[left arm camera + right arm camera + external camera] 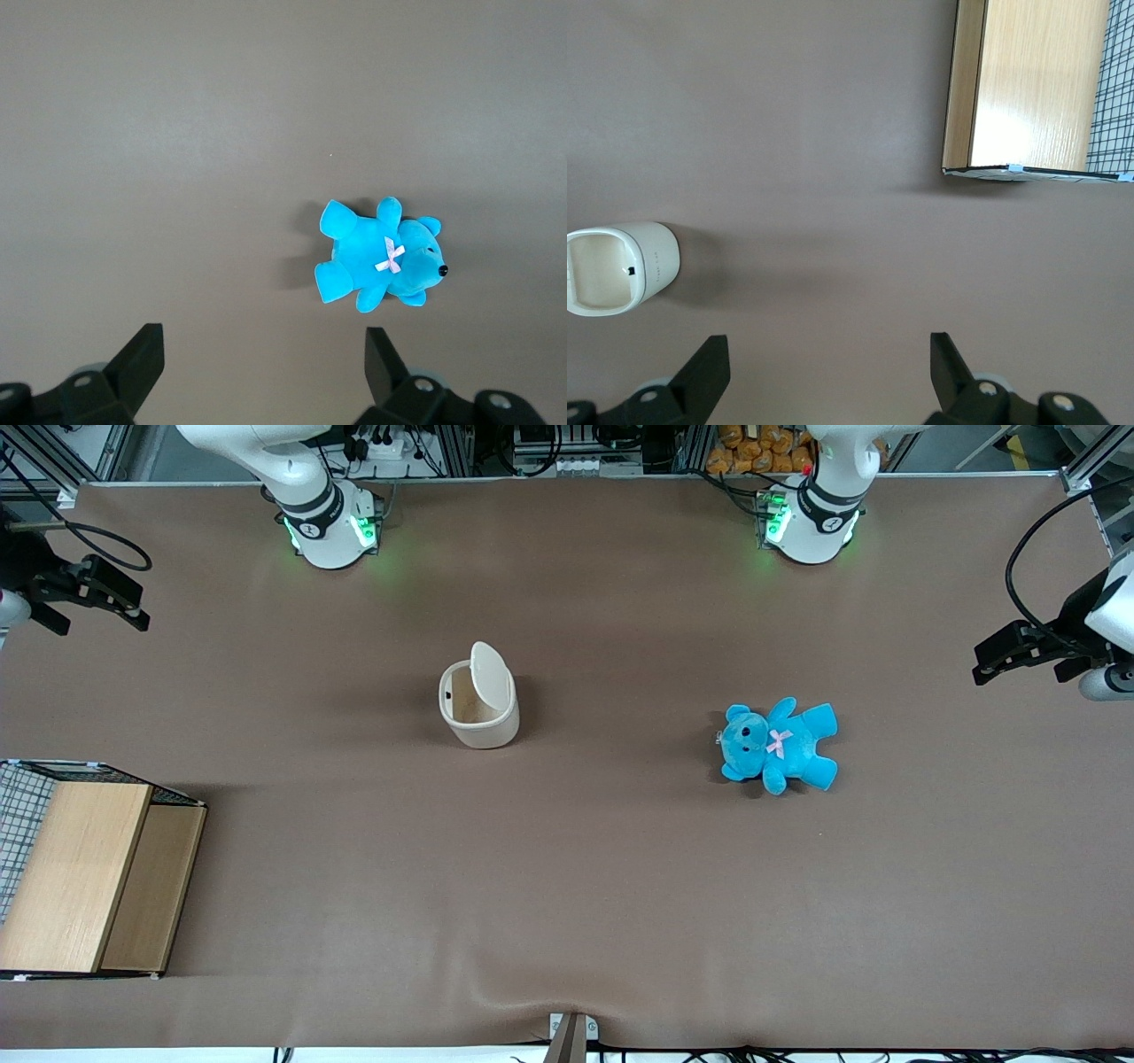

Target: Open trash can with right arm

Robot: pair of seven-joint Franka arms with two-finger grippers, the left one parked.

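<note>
Small cream-white rounded-square trash can (pixel 479 713) sits mid-table on the matte brown table mat (pixel 567 886). Its flat hinged lid (pixel 493 679) is raised, standing near upright, and the pale interior is visible. Smooth plastic look, rounded corners. The right arm's black two-finger gripper (pixel 111 598) hangs at the working arm's end of the table, well apart from the can, fingers (pixel 709 367) spread with nothing between. Light wooden box with wire mesh (pixel 84 868) sits nearer the front camera. Plush blue teddy bear (pixel 780 746) with a pink bow lies toward the parked arm's end.
</note>
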